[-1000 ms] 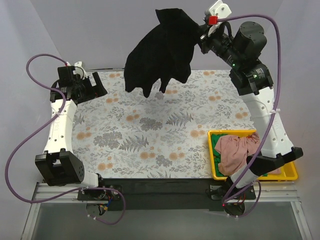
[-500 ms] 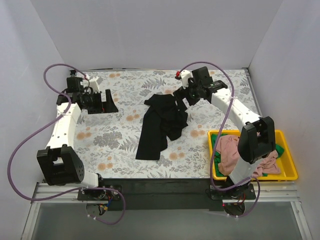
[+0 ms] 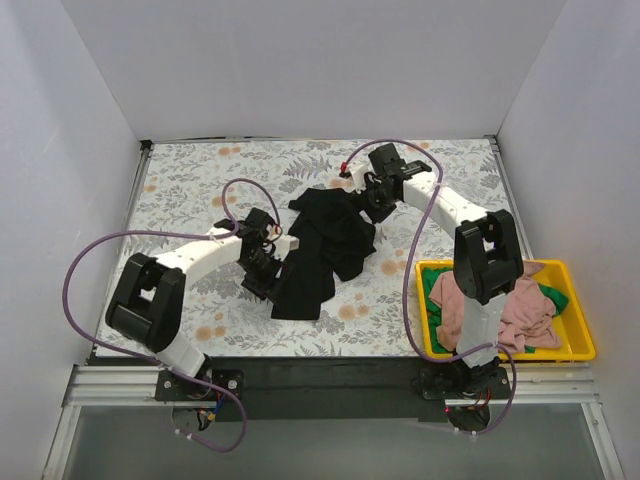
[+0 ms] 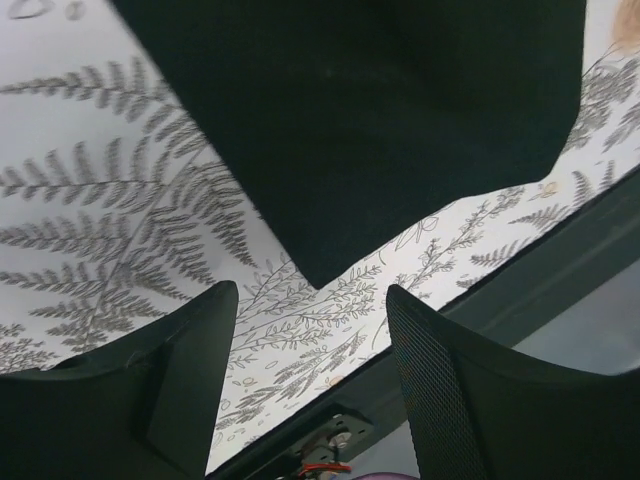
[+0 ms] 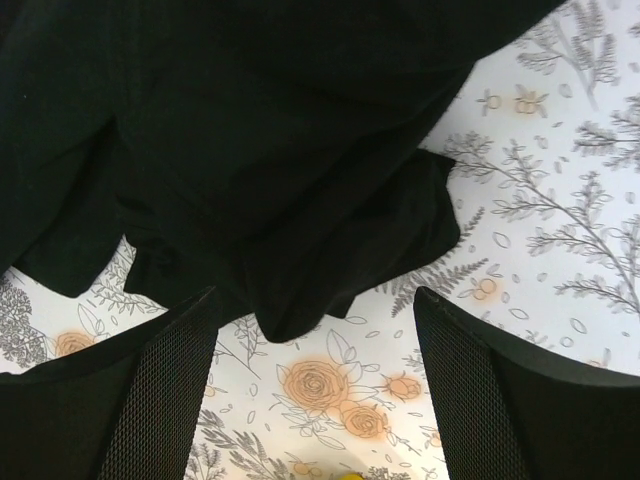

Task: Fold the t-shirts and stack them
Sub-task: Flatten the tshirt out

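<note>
Early days on this one, I'd say nothing is folded. The black t-shirt (image 3: 325,245) lies in a long rumpled strip mid-worktop (image 3: 190,190), running from the far middle toward the near edge. It is bunched and overlapping at the far end, not spread flat, with no clean fold line anywhere. The pink t-shirt (image 3: 528,312) and green t-shirt (image 3: 558,298) sit wadded in the yellow bin (image 3: 578,350) at the near right corner. The pink one is on top, with the green showing only at the edges, and my right arm (image 3: 480,270) crosses over part of the bin. There is no stack on the worktop. The left jaws are low at the shirt's near-left edge, partly apart and gripping nothing. In the left wrist view a corner of the black shirt points at the gap from just ahead, and only the tablecloth (image 4: 120,230) shows between the fingers (image 4: 190,390). The right jaws are at the shirt's far-right end, spread wide and empty. In the right wrist view a rumpled lump of black cloth lies just ahead of the gap. I cannot tell from above whether either set of tips is brushing the fabric. Left to do is pretty much everything: flatten the black one, fold it, pull the pink and green out of the bin, fold each, and stack all three. My guess is that both arms are lining up on edges to spread the black shirt.
</note>
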